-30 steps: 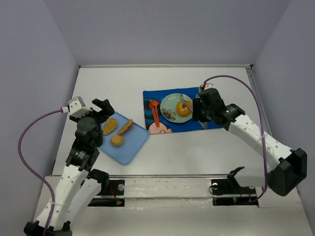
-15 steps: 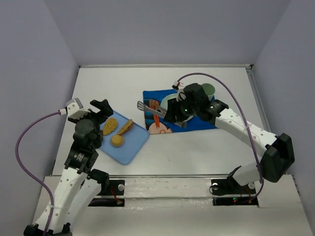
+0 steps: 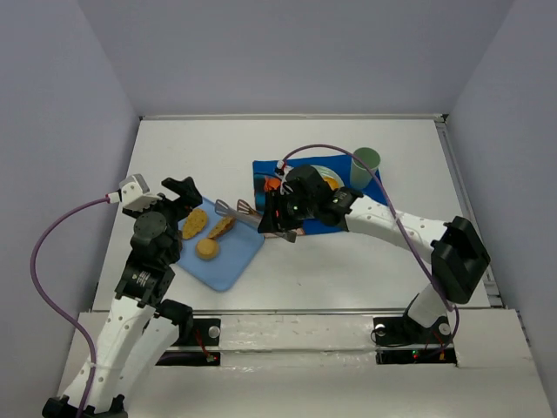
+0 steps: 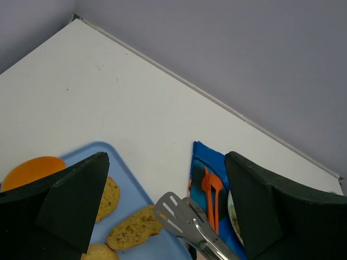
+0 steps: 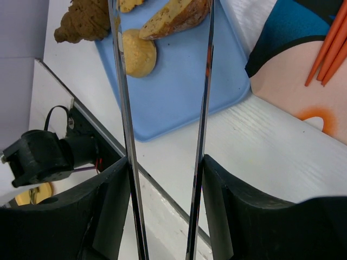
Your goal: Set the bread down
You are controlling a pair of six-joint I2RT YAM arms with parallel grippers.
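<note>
Over the blue tray [image 3: 231, 261], right pincer [image 3: 271, 215] grips open tongs [image 3: 235, 207]; left pincer [image 3: 181, 193] gapes empty.

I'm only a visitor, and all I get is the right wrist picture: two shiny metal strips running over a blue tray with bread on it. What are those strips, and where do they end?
Observer: They are tongs, held in the right gripper. The left wrist view shows what yours cuts off: they end in flat slotted tips, close beside the bread slice.
Operator: And the other arm, is it doing anything?
Observer: In the top view, the left gripper is open at the far left edge of the tray and holds nothing.
</note>
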